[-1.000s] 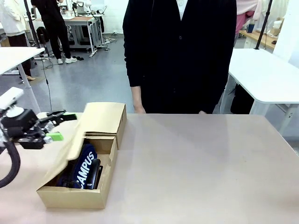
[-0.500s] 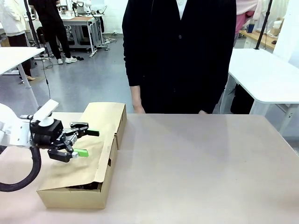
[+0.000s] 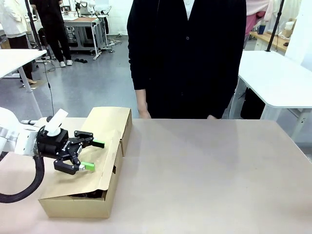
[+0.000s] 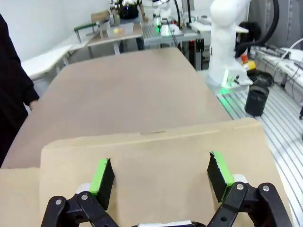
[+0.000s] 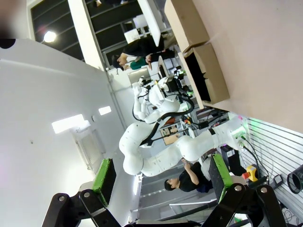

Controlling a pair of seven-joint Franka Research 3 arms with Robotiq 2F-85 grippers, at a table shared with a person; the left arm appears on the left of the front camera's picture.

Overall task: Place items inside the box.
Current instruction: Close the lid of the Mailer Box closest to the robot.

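You are looking across a tan table [image 3: 204, 165] in a workshop with a grey floor, white benches on both sides, and a person in black [image 3: 187, 56] standing at the far edge, hands hanging just behind the tabletop.

At your near left stands the cardboard box [image 3: 78, 204]. A second, closed box stands behind it, toward the person; the near box's flap [image 3: 80, 170] slopes down over the opening and covers almost all of it. Only a dark sliver of the contents [image 3: 87, 195] shows under the flap's lower edge at the near end, too little for you to tell which item it is.

Your left gripper [image 3: 91, 155] comes in from the left and sits over that sloping flap, fingers spread apart with nothing between them. In the left wrist view the same gripper [image 4: 158, 176] shows its green pads [image 4: 101, 177] wide apart above the flat cardboard flap [image 4: 156, 161], with the bare table [image 4: 118, 94] stretching beyond it. Whether the pads touch the cardboard, you cannot tell.

Your right gripper [image 5: 158, 182] is released too: its two green-tipped fingers stand wide, gripping nothing, pointing off the table toward the room. In that rolled view you can see the box [image 5: 203, 75] far off on the tabletop, with the left arm [image 5: 156, 156] reaching to it.
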